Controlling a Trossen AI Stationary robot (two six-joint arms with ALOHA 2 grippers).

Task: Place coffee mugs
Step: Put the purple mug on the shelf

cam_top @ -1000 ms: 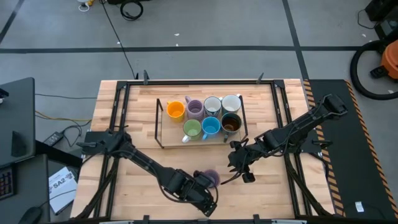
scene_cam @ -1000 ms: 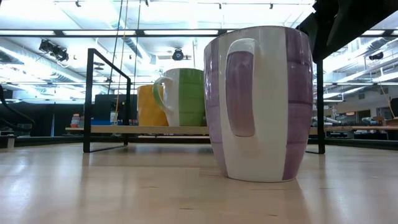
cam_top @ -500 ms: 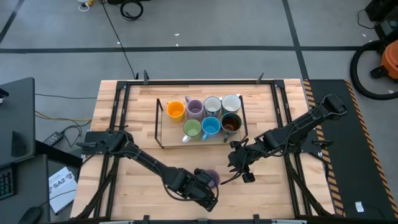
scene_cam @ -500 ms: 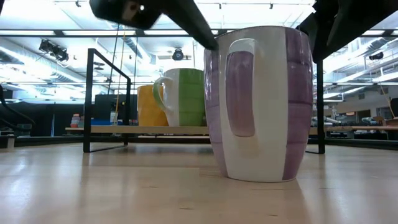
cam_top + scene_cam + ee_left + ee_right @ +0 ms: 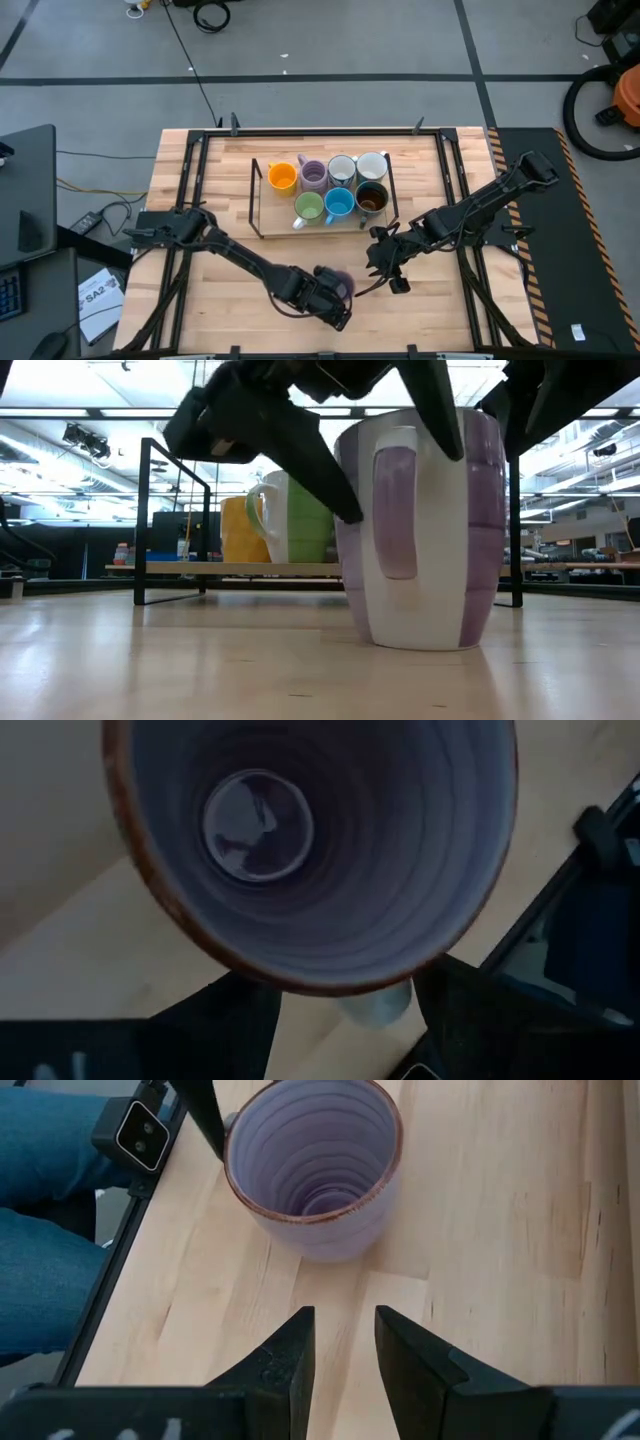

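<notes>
A lilac mug (image 5: 341,282) stands upright on the table, in front of the rack. In the low view (image 5: 420,530) its lilac-and-white handle (image 5: 395,510) faces the near edge. My left gripper (image 5: 330,296) is over the mug's near side, open, with one finger on each side of the handle. The left wrist view looks down into the mug (image 5: 300,840). My right gripper (image 5: 385,272) is open and empty to the right of the mug, which also shows in the right wrist view (image 5: 315,1170). Several other mugs sit in the rack (image 5: 258,205). My left gripper comes at the lilac mug from above and from the near side, slanting down, its open fingers on either side of the handle (image 5: 375,1005). One fingertip (image 5: 340,500) lies against the mug's wall beside the handle. Whether the other finger touches, I cannot tell. The mug's base is on the table.
The black-framed rack holds an orange mug (image 5: 282,177), a lilac one (image 5: 313,175), a green one (image 5: 308,207), a blue one (image 5: 339,203), a dark brown one (image 5: 371,198) and two pale ones. A person's blue-clad legs (image 5: 50,1200) show beyond the table's near edge.
My left gripper has gone toward the far edge and down onto the lilac mug, and its open fingers now stand around the handle. The mug has shifted slightly toward the table's right. My right gripper has kept still.
</notes>
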